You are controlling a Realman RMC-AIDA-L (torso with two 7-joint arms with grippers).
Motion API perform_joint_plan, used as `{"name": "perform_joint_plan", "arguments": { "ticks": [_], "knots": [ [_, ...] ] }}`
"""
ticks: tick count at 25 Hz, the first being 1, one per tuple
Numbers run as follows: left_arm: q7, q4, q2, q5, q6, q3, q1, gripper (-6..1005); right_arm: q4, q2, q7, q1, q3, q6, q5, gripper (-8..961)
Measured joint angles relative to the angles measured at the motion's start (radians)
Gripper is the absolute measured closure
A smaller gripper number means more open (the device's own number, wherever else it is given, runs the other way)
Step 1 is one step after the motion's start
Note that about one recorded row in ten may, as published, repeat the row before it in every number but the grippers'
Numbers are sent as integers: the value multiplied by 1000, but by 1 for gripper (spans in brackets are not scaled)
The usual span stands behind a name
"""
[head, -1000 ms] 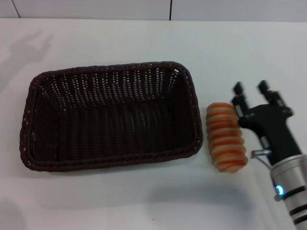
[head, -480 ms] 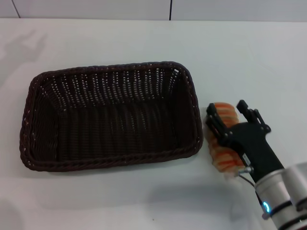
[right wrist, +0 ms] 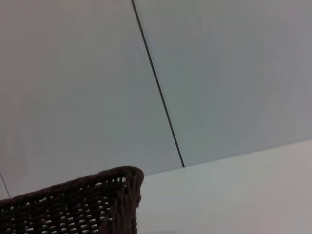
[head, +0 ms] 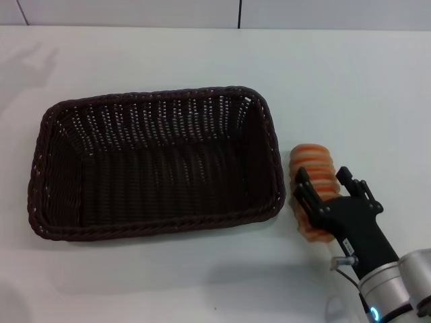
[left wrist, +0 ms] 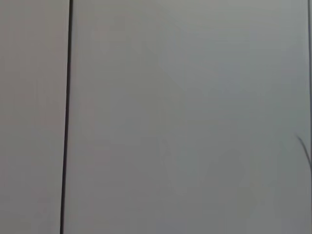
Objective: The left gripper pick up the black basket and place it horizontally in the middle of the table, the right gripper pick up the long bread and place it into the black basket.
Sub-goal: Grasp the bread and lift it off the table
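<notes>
Straddled the bread (head: 314,190) just right of the basket (head: 151,161) on the table (head: 168,54), right gripper (head: 328,195) spread, not clenched. Best closed squarely across the loaf's middle, gently, before lifting.

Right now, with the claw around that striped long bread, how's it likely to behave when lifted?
The long bread looks soft and ridged, so it may dent under the right gripper. It seems light for its size. Its rounded top could let it slip or roll beside the black basket.
</notes>
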Motion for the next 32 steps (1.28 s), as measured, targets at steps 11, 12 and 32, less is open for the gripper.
{"name": "perform_joint_plan", "arguments": {
  "ticks": [11, 12, 32],
  "knots": [
    [-1, -8, -1, -16, -5, -11, 10, 625, 10, 1, 0, -13, -11, 46, 97, 180],
    [-1, -8, -1, -16, -5, -11, 10, 625, 9, 1, 0, -12, -9, 57, 97, 180],
    [0, -10, -2, -63, -8, -12, 31, 625, 7, -10, 6, -6, 1, -48, 86, 276]
  ]
}}
